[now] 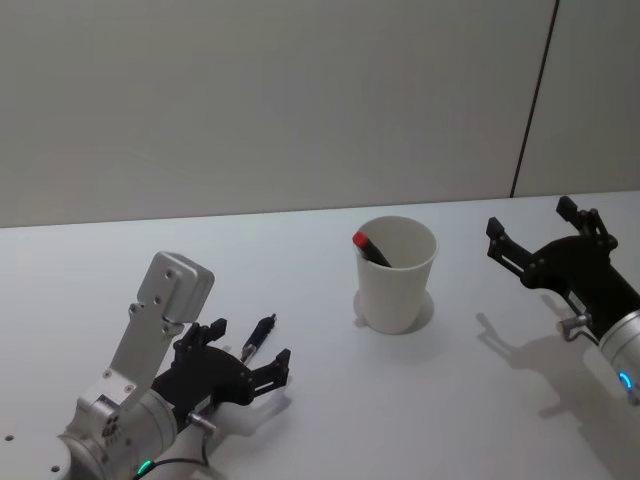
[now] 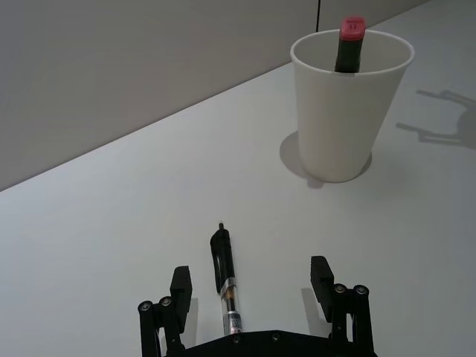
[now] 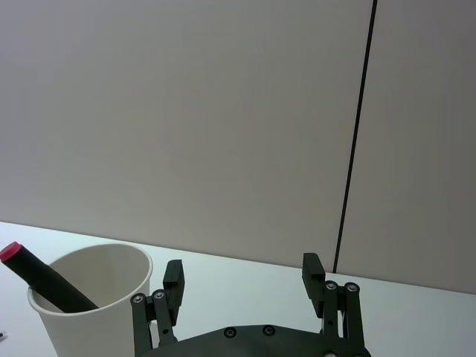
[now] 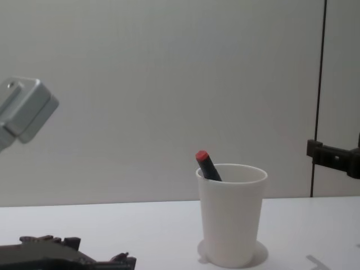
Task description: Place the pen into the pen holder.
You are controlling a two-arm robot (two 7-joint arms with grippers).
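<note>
Left gripper [image 2: 251,275], jaws spread astride the pen [image 2: 225,277] near the table's [image 2: 111,223] front edge, should centre on the barrel before pinching; right gripper [image 1: 530,220] hangs agape right of the pen holder [image 2: 346,111].

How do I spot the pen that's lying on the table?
Find the white table, then look to the robot's left of the paper cup. The left gripper sits low there, open, and the pen lies flat between its fingers. It is thin, black with a clear part, unlike the red-capped marker standing in the cup.

Black pen [image 2: 225,277] flat on table [image 2: 104,223]; white pen holder [image 2: 348,111] upright, well apart.
</note>
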